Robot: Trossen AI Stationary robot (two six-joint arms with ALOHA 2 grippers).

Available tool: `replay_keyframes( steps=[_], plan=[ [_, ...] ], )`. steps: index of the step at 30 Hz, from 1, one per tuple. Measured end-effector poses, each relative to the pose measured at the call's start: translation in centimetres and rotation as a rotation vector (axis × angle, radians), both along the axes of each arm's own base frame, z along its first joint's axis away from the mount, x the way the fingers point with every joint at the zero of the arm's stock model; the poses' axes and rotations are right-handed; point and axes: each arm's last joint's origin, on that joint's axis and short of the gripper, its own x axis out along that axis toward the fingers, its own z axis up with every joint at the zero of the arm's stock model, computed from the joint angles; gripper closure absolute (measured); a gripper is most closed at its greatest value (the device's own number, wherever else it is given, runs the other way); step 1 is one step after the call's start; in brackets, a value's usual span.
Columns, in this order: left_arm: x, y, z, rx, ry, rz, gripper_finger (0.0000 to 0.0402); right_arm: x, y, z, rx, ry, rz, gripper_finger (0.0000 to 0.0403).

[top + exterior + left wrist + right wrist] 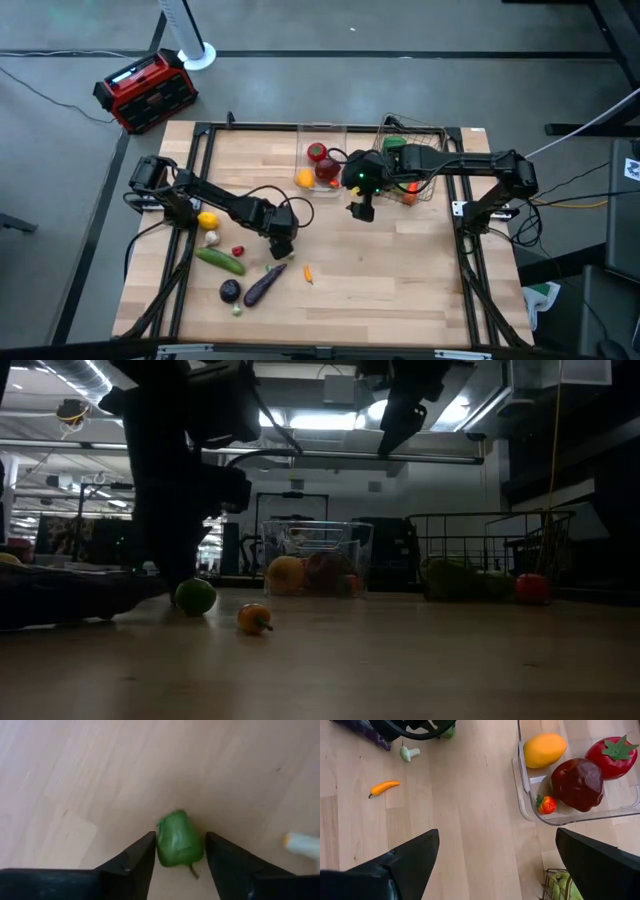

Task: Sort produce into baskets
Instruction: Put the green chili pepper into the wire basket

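A small green pepper [177, 846] lies on the wooden table between the open fingers of my left gripper [179, 834], which is down at table height left of centre [282, 245]; the pepper also shows in the low view [195, 596]. My right gripper [496, 837] is open and empty, hovering above the table [360, 208] just in front of the clear plastic bin [322, 130]. The bin holds a tomato [615, 754], a dark red apple [577, 782], a yellow-orange fruit [544, 749] and a tiny red fruit [546, 804]. The wire mesh basket [440, 135] beside it holds green produce.
Loose produce lies at the table's near left: a lemon [207, 220], garlic [211, 238], a cucumber [222, 261], two eggplants [230, 290] [263, 284] and an orange chili [308, 273]. A red-black box [145, 90] stands off the table at far left. Bare wood lies near right.
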Motion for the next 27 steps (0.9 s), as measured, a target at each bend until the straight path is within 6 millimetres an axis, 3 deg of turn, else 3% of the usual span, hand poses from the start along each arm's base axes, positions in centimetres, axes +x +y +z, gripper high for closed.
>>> replay_keyframes(
  steps=[9,17,22,27],
  plan=[
    [1.4,-0.2,0.4,-0.017,-0.148,-0.016,0.0301,0.0,0.0,0.0,-0.015,-0.003,0.024,0.0006],
    [1.8,-0.3,0.6,-0.028,-0.195,-0.003,0.0307,0.1,0.0,0.1,-0.016,-0.019,0.025,0.0006],
    [3.6,-0.2,1.6,-0.080,-0.405,0.012,0.0303,0.6,0.0,0.5,-0.026,-0.081,0.048,0.0006],
    [5.0,0.7,4.6,-0.139,-0.675,-0.006,0.0305,1.0,0.0,0.7,-0.070,-0.121,0.109,0.0006]
  ],
)
